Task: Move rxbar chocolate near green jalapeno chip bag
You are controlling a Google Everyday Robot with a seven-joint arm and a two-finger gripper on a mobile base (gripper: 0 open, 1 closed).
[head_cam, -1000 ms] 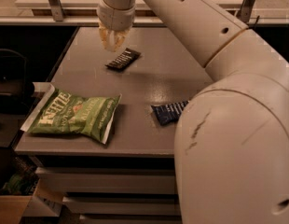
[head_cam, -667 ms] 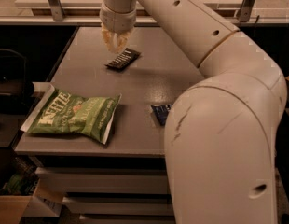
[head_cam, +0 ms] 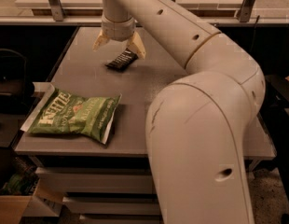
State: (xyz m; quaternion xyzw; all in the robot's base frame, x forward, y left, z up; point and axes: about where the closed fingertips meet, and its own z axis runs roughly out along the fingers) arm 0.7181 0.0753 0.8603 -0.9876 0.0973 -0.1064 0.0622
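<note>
Grey tabletop [head_cam: 84, 80] fills the middle of the view, with a pale window ledge behind it and drawers under its front edge. At the left front corner the green jalapeno chip bag [head_cam: 72, 117] lies flat with its white lettering up, and its left end reaches the table's side edge. Further back, towards the centre, the rxbar chocolate [head_cam: 121, 60] lies flat and skewed on the table, well apart from the bag. The gripper [head_cam: 119, 45] hangs over it, pointing down, its two fingers spread wide with nothing between them. To the right, the robot's bulky white arm [head_cam: 205, 125] hides that side of the table.

The likeliest trouble is the grasp itself. The bar is thin and lies low, so fingers that close too high would skate over the wrapper, and because it sits askew to them, closing could spin or shove it instead of trapping it. Later, a careless set-down could land the bar on the bag — or nudge the bag off the edge.

The bar sits just below and slightly in front of the gripper. One fingertip [head_cam: 100, 40] is to its left, and the other is close over its far right end — touching or not, I cannot tell.
</note>
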